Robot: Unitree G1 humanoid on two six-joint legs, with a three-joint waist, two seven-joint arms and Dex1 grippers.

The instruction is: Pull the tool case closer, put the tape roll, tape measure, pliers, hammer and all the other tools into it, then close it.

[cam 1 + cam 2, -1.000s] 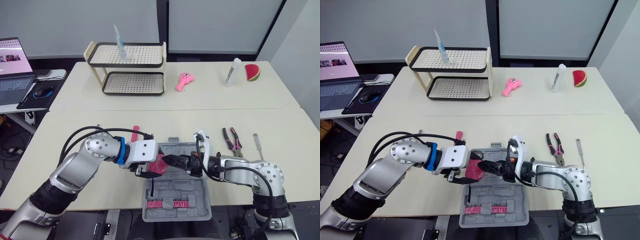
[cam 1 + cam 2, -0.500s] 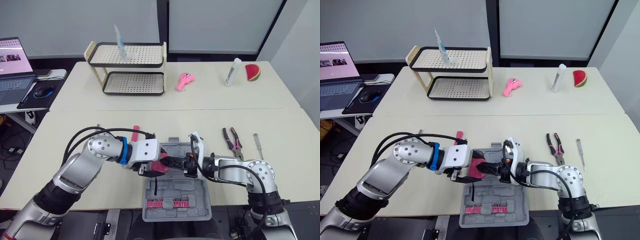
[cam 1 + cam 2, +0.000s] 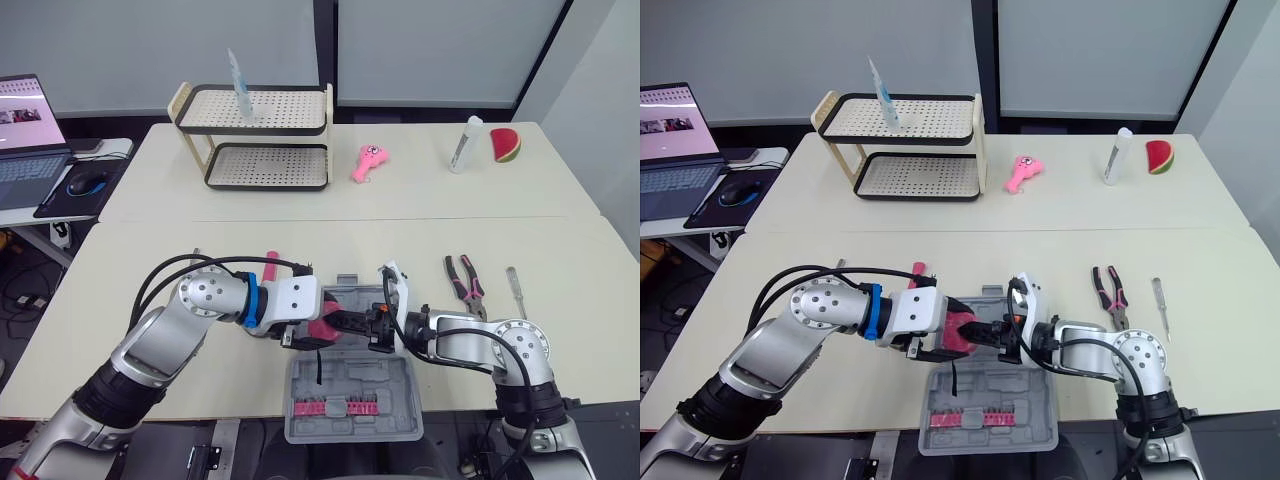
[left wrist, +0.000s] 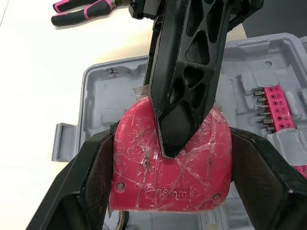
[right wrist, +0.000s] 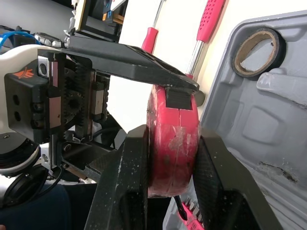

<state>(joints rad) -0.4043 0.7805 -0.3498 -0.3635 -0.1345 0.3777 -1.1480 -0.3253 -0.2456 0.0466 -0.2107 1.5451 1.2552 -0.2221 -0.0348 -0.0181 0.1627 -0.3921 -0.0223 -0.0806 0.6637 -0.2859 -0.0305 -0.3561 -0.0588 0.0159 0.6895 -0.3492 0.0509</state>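
Both the left claw (image 3: 306, 338) and the right claw (image 5: 170, 158) are gripping the tape measure (image 4: 144, 167) just over the open tool case (image 3: 352, 402), where the tape roll (image 5: 259, 51) is already lying, while the pliers (image 3: 463, 279) and hammer (image 3: 270, 263) are waiting on the bench (image 3: 150, 270).

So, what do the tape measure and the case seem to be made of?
The tape measure looks like hard pink-red plastic, glossy, with scuffs and a wrinkled clear film on its shell. The case looks like grey moulded plastic, matt, with shaped recesses and a few dark scratches.
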